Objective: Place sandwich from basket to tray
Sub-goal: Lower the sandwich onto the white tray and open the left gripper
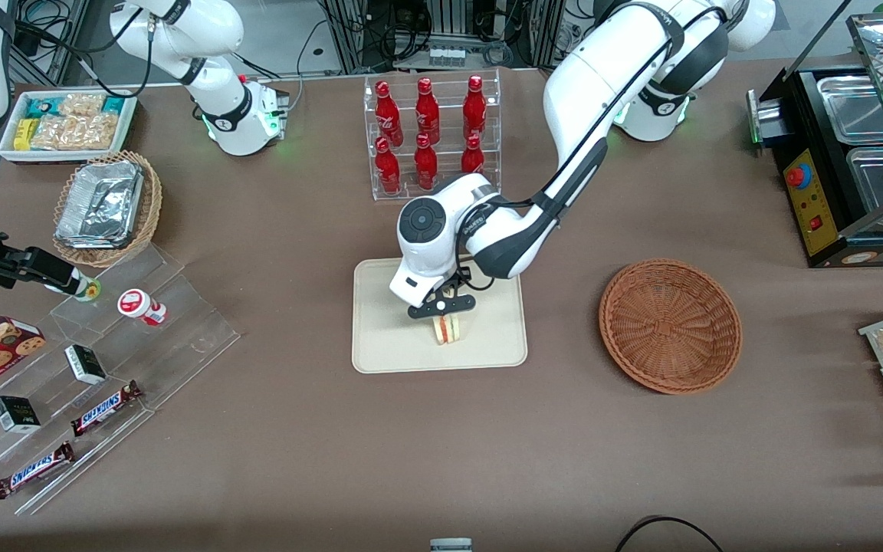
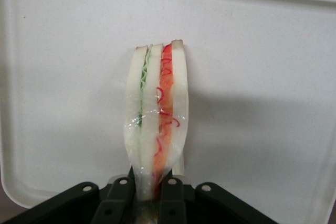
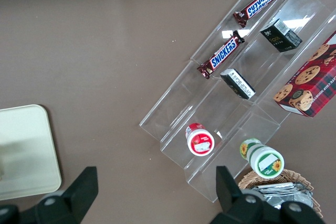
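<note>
My left gripper (image 1: 445,313) hangs over the middle of the cream tray (image 1: 388,337), shut on the sandwich (image 1: 447,330). The sandwich (image 2: 157,114) is a wrapped wedge of white bread with red, orange and green filling, pinched at its narrow end between the black fingers (image 2: 173,195). It stands on edge, at or just above the tray (image 2: 262,77) surface; whether it touches cannot be told. The reddish-brown wicker basket (image 1: 670,325) sits beside the tray, toward the working arm's end of the table, with nothing in it.
A clear rack of red bottles (image 1: 430,134) stands farther from the front camera than the tray. Acrylic steps with snack bars and cups (image 1: 96,368), a tan basket of foil trays (image 1: 106,207) and a white snack bin (image 1: 66,123) lie toward the parked arm's end. A black warmer (image 1: 848,153) stands at the working arm's end.
</note>
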{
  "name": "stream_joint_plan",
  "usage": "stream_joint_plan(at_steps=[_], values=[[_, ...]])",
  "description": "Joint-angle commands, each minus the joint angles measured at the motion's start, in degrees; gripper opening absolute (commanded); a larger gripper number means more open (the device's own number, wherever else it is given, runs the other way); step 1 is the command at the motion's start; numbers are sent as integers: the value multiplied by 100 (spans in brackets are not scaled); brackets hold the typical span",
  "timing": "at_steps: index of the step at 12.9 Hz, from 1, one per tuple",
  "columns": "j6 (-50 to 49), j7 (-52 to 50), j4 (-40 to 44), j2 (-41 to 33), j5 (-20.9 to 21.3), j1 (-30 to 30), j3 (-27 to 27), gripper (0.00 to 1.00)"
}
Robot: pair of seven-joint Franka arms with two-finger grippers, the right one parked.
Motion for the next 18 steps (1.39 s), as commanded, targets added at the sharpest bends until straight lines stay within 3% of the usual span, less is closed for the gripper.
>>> stream_joint_plan(at_steps=[1, 15, 18], values=[[-5, -151, 222, 101, 132, -101, 58, 100], [-725, 446, 258, -873, -79, 311, 23, 100], [-1505, 947, 205, -1260, -237, 558, 32, 100]])
